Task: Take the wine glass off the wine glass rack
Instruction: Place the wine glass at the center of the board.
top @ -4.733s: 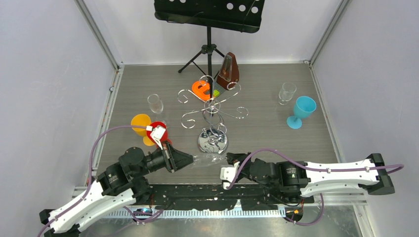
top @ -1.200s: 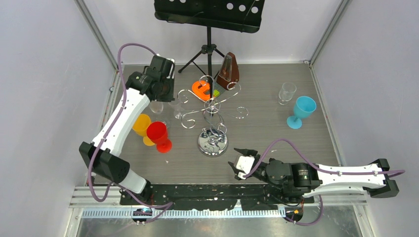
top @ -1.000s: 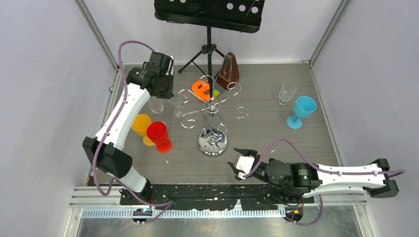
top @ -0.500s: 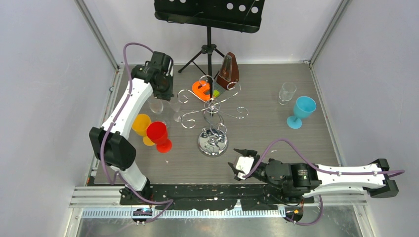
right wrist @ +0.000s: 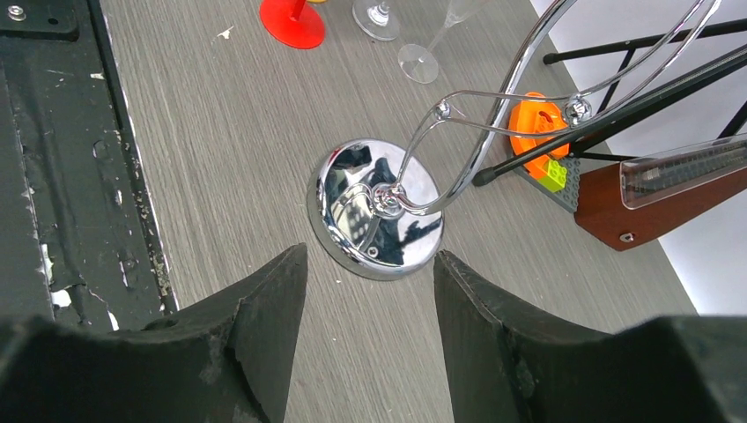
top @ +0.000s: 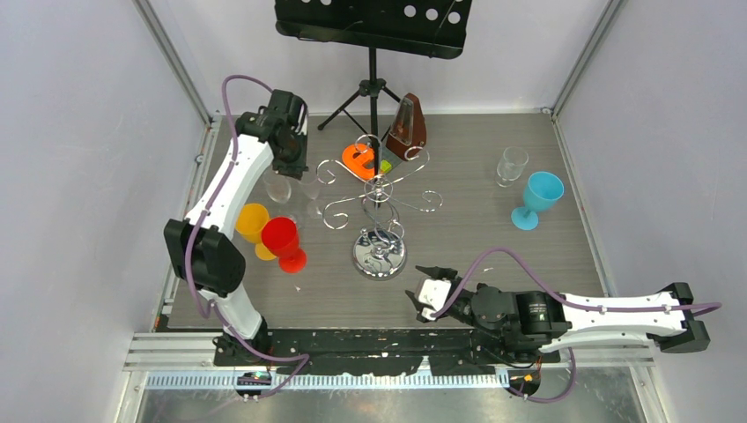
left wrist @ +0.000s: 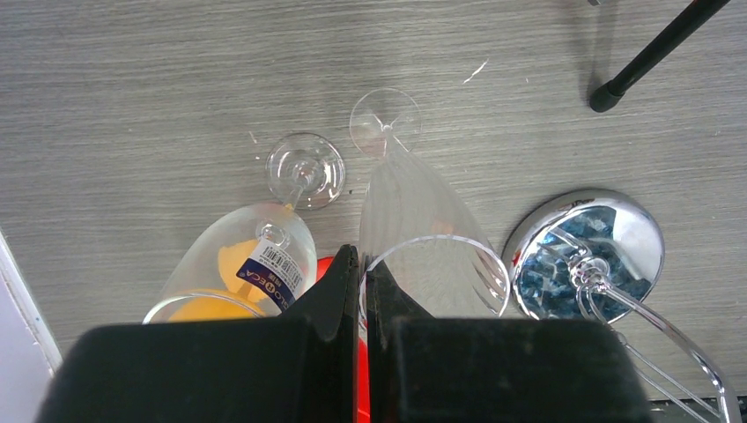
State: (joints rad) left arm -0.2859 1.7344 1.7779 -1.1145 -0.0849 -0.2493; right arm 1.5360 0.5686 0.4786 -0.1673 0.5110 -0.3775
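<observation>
My left gripper is shut on the rim of a clear wine glass. The glass hangs upright just left of the chrome wine glass rack, clear of its curled arms. Its round foot is down near the tabletop; I cannot tell whether it touches. The rack's mirror-like base stands on the table. My right gripper is open and empty, low at the front, pointing at that base.
A second clear glass with a barcode label stands beside the held one. Orange and red cups sit nearby. A black music stand, a metronome, an orange block, a clear glass and a blue cup are further off.
Since the earliest frame the left arm has swung from the table's front to the back left with the glass. Over the last second only its elbow shifted. The right arm is still.
</observation>
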